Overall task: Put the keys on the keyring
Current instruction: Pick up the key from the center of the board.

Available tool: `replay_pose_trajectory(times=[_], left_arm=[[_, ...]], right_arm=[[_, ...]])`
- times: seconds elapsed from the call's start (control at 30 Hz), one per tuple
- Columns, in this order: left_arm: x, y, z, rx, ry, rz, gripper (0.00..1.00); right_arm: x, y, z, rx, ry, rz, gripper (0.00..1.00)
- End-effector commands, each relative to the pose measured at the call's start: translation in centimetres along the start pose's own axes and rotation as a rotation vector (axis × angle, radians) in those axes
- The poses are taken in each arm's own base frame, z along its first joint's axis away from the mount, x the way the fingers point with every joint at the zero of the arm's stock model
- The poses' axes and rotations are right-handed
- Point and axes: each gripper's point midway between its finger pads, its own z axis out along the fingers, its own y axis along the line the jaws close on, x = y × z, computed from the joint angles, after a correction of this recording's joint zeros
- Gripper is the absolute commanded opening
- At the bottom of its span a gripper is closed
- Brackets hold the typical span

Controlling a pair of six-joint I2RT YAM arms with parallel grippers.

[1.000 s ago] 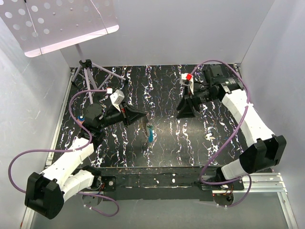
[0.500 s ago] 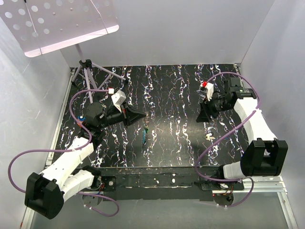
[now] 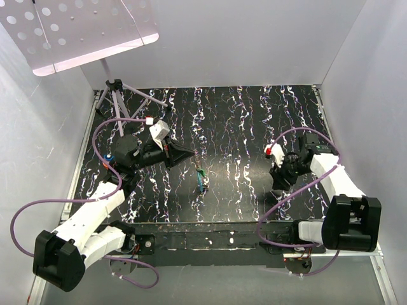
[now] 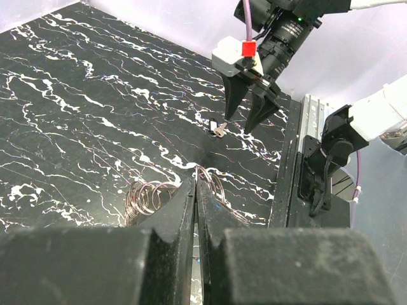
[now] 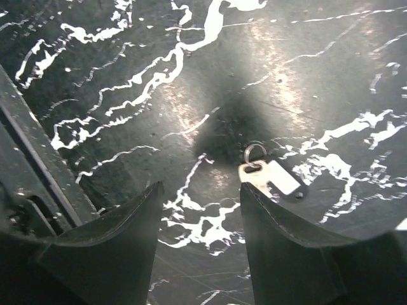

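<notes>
My left gripper (image 3: 191, 154) is shut on the keyring (image 4: 151, 196), whose thin wire coils stick out on both sides of the fingertips (image 4: 184, 190). In the top view, teal and blue keys (image 3: 201, 180) hang below it, over the middle of the table. At the right near side, a small pale key (image 5: 270, 176) with a tiny ring lies flat on the table. My right gripper (image 5: 200, 190) is open and low over it, and the key sits just ahead of one fingertip (image 5: 249, 190). The left wrist view also shows that gripper (image 4: 245, 121) and the key (image 4: 219, 130).
A small tripod (image 3: 114, 95) stands at the back left corner, under a perforated white panel (image 3: 76, 28). White walls close in the black marbled table (image 3: 241, 121). A metal rail (image 4: 299, 159) runs along the near edge by the arm bases.
My right arm has swung from the middle of the table back to the right near side and come down over the pale key. The left gripper has stayed put; the hanging keys swung slightly.
</notes>
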Motion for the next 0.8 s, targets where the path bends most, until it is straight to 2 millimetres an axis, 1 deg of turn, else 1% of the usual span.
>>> replay_pose_trajectory(times=[0.0,0.07,0.1,0.13,0.2,0.27,0.67,0.77], left_arm=[[-2.8,-0.8,-0.2,0.015,-0.055,0.075,0.0],[-2.8,-0.7,-0.2,0.011,-0.054,0.077,0.0],[-2.9,-0.8,-0.3,0.01,-0.055,0.08,0.0],[-2.9,-0.8,-0.3,0.01,-0.055,0.08,0.0],[-2.9,-0.9,-0.3,0.012,-0.057,0.079,0.0],[-2.9,-0.9,-0.2,0.015,-0.057,0.078,0.0],[-2.9,-0.9,-0.3,0.015,-0.058,0.075,0.0],[-3.0,-0.9,-0.3,0.014,-0.058,0.076,0.0]], right_arm=[[-1.6,-3.0,-0.7,0.086,-0.112,-0.228,0.58],[-1.5,-2.7,-0.3,0.059,-0.123,-0.262,0.57],[-1.5,-2.8,-0.1,0.06,-0.127,-0.267,0.56],[-1.1,-3.0,0.2,0.069,-0.118,-0.269,0.55],[-0.5,-4.1,0.6,0.117,-0.094,-0.273,0.55],[0.1,-4.6,1.1,0.132,-0.078,-0.281,0.55],[1.1,-5.2,2.5,0.147,-0.072,-0.321,0.57],[1.0,-4.8,2.8,0.122,-0.088,-0.335,0.58]])
